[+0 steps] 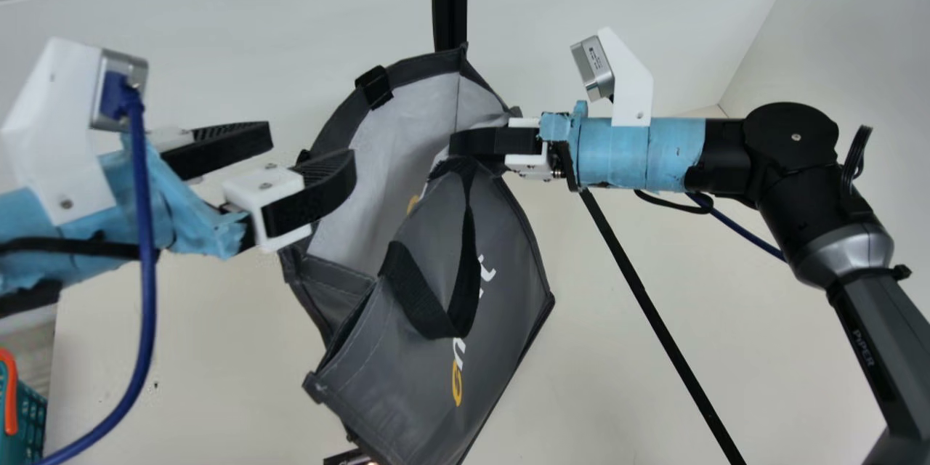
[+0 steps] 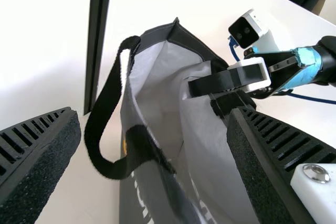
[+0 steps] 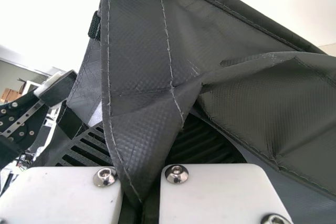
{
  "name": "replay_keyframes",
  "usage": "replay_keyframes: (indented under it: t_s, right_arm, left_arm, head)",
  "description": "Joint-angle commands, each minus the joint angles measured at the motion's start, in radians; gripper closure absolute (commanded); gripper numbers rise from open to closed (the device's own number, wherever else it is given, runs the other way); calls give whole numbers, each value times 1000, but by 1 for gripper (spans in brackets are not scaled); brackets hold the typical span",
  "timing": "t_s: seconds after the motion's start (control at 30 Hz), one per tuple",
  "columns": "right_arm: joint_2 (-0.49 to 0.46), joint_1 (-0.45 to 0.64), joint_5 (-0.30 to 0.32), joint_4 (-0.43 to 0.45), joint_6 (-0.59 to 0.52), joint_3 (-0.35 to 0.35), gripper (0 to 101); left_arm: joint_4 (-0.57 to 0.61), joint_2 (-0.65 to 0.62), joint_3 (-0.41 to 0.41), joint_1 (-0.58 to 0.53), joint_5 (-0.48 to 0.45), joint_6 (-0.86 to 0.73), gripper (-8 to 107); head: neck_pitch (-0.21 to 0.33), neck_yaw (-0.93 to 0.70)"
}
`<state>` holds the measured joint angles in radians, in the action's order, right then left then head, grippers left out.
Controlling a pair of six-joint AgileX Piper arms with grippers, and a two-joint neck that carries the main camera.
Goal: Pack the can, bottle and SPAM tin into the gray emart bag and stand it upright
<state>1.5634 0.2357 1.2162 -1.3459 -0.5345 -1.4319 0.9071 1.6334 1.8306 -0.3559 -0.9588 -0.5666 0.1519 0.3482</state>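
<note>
The gray emart bag (image 1: 501, 232) hangs tilted in the main view, its light-lined mouth facing left and up, one black handle loop dangling over the printed side. My right gripper (image 1: 472, 141) is shut on the bag's rim at its right side; in the right wrist view the gray fabric of the bag (image 3: 142, 77) folds down between the fingers of my right gripper (image 3: 140, 166). My left gripper (image 1: 309, 152) stands open at the left of the mouth. In the left wrist view nothing is between the fingers of my left gripper (image 2: 152, 140), and the bag (image 2: 163, 192) lies beyond them.
At the bottom left corner of the main view is a teal basket (image 1: 29, 414) with an orange handle. A small dark object (image 1: 349, 458) peeks out beneath the bag at the bottom edge. A black strip (image 1: 450, 0) runs up behind the bag.
</note>
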Motion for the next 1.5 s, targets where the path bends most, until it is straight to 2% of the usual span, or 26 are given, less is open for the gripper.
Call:
replay_keyframes:
  t_s: [0.0,0.4,0.8,1.0,1.3,1.47]
  right_arm:
    - [0,0,0,0,0,0,101]
    - [0,0,0,0,0,0,101]
    - [0,0,0,0,0,0,101]
    - [0,0,0,0,0,0,101]
    - [0,0,0,0,0,0,101]
    - [0,0,0,0,0,0,101]
  left_arm:
    - [-2,-23,-18,16,3,-5,9]
    - [-161,-165,-140,113,30,54,9]
    - [-570,-268,-218,156,14,245,9]
    - [-717,-296,-253,162,-16,309,9]
    - [-833,-349,-350,190,-42,363,9]
    - [-833,-349,-350,190,-44,364,9]
  head:
    - [23,1]
    - [23,1]
    - [23,1]
    - [23,1]
    - [23,1]
    - [23,1]
